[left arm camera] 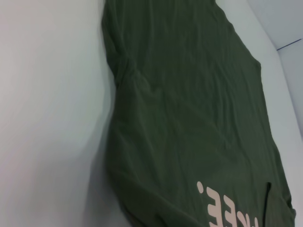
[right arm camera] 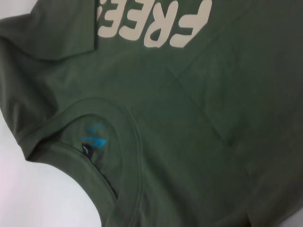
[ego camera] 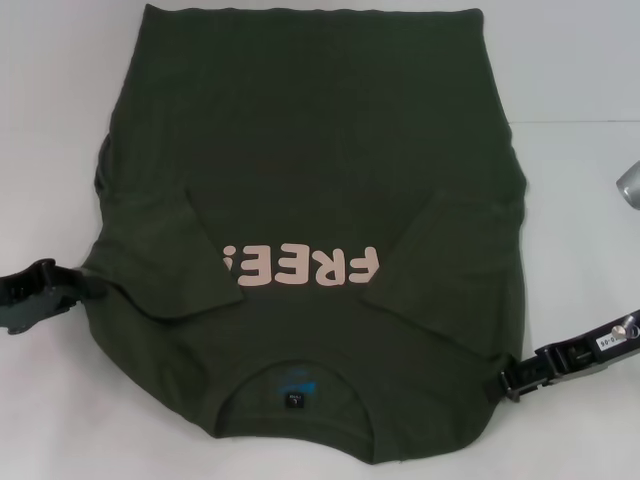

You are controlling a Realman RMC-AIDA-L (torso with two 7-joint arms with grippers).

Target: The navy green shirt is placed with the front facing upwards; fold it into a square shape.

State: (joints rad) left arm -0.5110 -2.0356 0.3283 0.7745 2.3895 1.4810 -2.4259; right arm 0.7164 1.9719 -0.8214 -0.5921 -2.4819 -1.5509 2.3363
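Only the head view shows both tools: the left tool [ego camera: 62, 283] touches the shirt's left edge and the right tool [ego camera: 512, 377] its right shoulder edge; the left is nearly closed; whether the right is open or closed I cannot tell. The navy green shirt [ego camera: 310, 180] lies flat on the white worktop [ego camera: 575, 80], sleeves folded inward, collar nearest the robot. The right wrist view shows the ribbed collar and its label [right arm camera: 90, 146]. Bare worktop lies on both sides.
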